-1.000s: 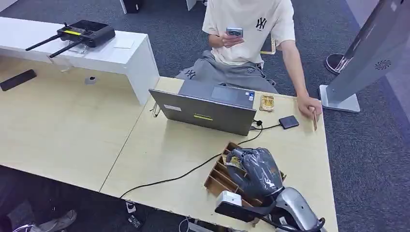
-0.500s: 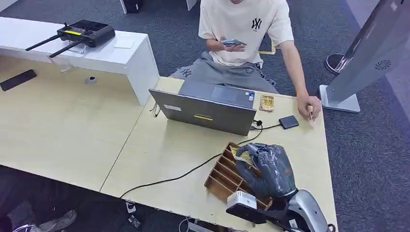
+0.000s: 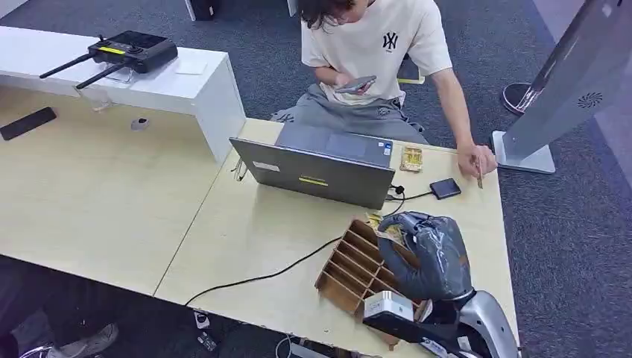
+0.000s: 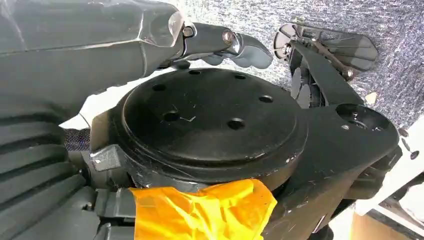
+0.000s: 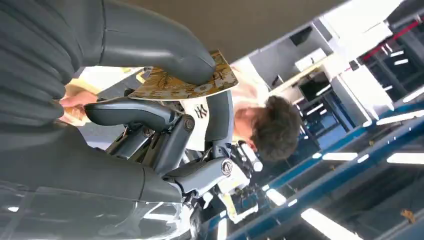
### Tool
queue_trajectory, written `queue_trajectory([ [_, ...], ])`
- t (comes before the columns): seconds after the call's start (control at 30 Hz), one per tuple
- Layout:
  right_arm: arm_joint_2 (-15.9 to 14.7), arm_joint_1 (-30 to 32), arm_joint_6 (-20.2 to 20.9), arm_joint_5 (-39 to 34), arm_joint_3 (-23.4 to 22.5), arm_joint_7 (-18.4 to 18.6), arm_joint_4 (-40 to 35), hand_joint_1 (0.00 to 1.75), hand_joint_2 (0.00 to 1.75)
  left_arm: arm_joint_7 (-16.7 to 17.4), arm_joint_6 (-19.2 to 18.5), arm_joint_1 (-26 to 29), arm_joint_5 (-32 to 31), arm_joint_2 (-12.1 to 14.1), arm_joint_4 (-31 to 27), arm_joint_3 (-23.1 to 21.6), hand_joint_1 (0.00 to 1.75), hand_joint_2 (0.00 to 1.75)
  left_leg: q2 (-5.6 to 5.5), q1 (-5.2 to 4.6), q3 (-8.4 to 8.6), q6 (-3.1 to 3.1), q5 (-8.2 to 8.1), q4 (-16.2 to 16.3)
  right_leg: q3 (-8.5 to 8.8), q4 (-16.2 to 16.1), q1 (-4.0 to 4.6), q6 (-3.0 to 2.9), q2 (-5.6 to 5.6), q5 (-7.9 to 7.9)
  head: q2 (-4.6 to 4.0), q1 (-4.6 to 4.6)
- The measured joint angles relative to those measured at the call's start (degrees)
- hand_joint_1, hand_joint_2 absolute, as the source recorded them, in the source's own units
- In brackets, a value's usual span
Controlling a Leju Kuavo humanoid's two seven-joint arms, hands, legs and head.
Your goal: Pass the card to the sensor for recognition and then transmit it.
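The robot's right hand (image 3: 426, 253) hovers above the wooden slotted card rack (image 3: 350, 270) on the pale desk (image 3: 246, 224), its thumb and a finger pinching a gold-patterned card (image 5: 187, 84) flat between them, the other fingers curled below. The hand hides much of the rack. Beyond it lies the small black card sensor (image 3: 445, 188), beside a grey laptop (image 3: 317, 173). A seated person's hand (image 3: 477, 159) rests nearby. The left hand (image 4: 220, 42) hangs, fingers open, holding nothing.
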Motion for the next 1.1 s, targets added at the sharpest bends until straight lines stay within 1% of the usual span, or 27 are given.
queue_trajectory([
  [0.33,0.9,-2.4,-1.1,-0.1,-0.7,-0.3,-1.4,1.75,1.75,-0.1,0.0,0.0,-0.9,0.0,0.0,0.0,0.0,1.75,0.0,0.0,0.0,0.0,0.0,0.0,0.0,0.0,0.0,0.0,0.0,0.0,0.0,0.0],
  [0.8,2.7,-9.7,-1.0,-1.5,-1.4,-0.3,-0.5,1.75,1.75,0.0,-0.1,0.0,-3.0,0.0,0.1,0.0,0.0,1.75,-0.01,0.0,-0.01,0.0,0.0,0.0,0.0,0.0,0.0,0.0,-0.01,0.0,0.0,0.0],
  [0.93,3.4,-12.3,0.2,-2.3,-1.5,0.0,0.5,1.75,1.75,0.0,-0.4,-0.1,-3.6,0.1,0.1,0.0,0.0,1.75,0.01,0.0,0.0,0.0,0.01,0.0,0.0,0.0,0.0,0.0,0.01,0.0,0.0,-0.02],
  [1.1,4.6,-16.1,1.6,-2.6,-1.5,1.4,3.0,1.75,1.75,0.2,-0.6,-0.1,-4.6,0.5,0.1,0.0,0.0,1.75,0.01,0.01,0.0,-0.01,0.01,0.0,0.0,0.0,0.01,0.0,0.0,0.01,0.0,-0.02],
])
